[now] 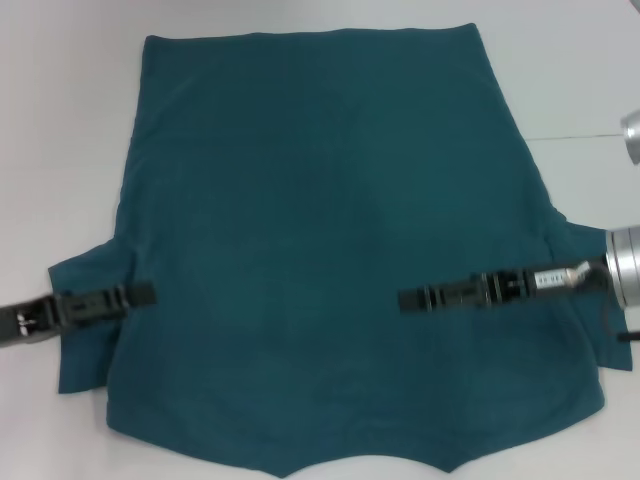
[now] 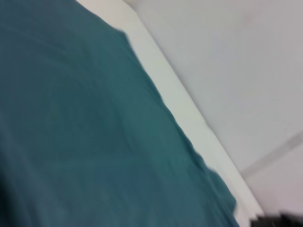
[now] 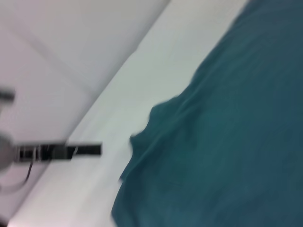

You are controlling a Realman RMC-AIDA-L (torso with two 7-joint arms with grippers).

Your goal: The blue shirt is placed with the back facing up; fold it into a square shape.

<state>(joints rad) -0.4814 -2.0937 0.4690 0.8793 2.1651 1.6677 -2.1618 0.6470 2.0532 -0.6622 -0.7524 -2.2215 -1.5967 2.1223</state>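
The blue shirt (image 1: pixel 320 230) lies spread flat on the white table (image 1: pixel 60 120), hem at the far side and collar toward me. Both short sleeves stick out at the sides. My left gripper (image 1: pixel 148 294) reaches in from the left, low over the left sleeve, with its tip at the edge of the shirt body. My right gripper (image 1: pixel 403 298) reaches in from the right across the right sleeve and well onto the shirt body. The blue shirt (image 2: pixel 85 132) fills the left and lower part of the left wrist view. In the right wrist view the blue shirt (image 3: pixel 227 137) lies beside the far-off left gripper (image 3: pixel 97 150).
White table surface surrounds the shirt at the back and on both sides. A silver arm joint (image 1: pixel 632 135) shows at the right edge. A faint seam line (image 1: pixel 580 137) crosses the table at the right.
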